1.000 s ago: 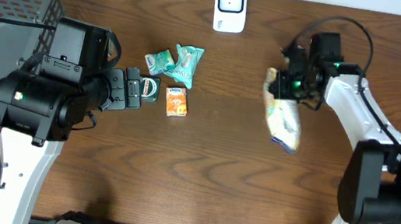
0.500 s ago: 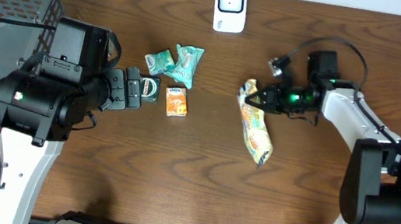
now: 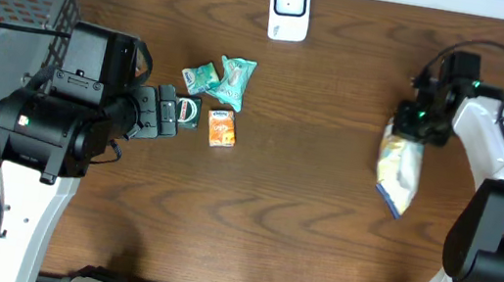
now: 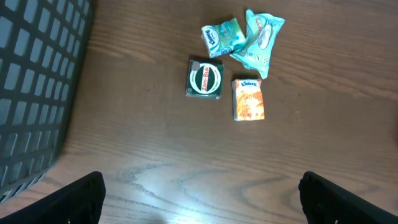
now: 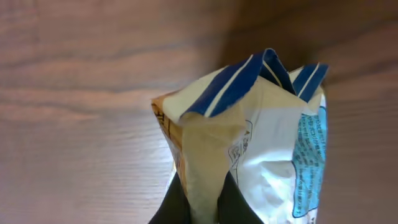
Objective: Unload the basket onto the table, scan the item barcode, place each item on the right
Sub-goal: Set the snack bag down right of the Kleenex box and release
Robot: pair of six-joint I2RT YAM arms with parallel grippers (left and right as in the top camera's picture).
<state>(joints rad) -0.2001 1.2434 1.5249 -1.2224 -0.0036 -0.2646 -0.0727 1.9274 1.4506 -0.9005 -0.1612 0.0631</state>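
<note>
At the right side of the table (image 3: 280,224), the right gripper (image 3: 415,119) is pressed together on one end of the bag (image 3: 398,171). In the right wrist view its two dark fingers (image 5: 166,205) pinch a cream fold of the bag (image 5: 261,149), and nothing else is between them. The bag hangs away from the gripper, with blue stripes at its far end and a white panel with small print on one side. I cannot tell if the far end touches the wood.

The white scanner (image 3: 289,8) stands at the far edge of the table, well apart from the bag, to its left in the overhead view.

On the left side, the left gripper (image 3: 165,114) has its jaws wide apart and holds nothing; in the left wrist view both fingertips (image 4: 81,199) stay at the bottom corners. Ahead of it on the wood lie a green box (image 4: 205,79), just beside it an orange pack (image 4: 249,99), and beyond them two teal packets (image 4: 222,37) that touch each other. A dark basket (image 3: 1,27) is at the far left corner.
</note>
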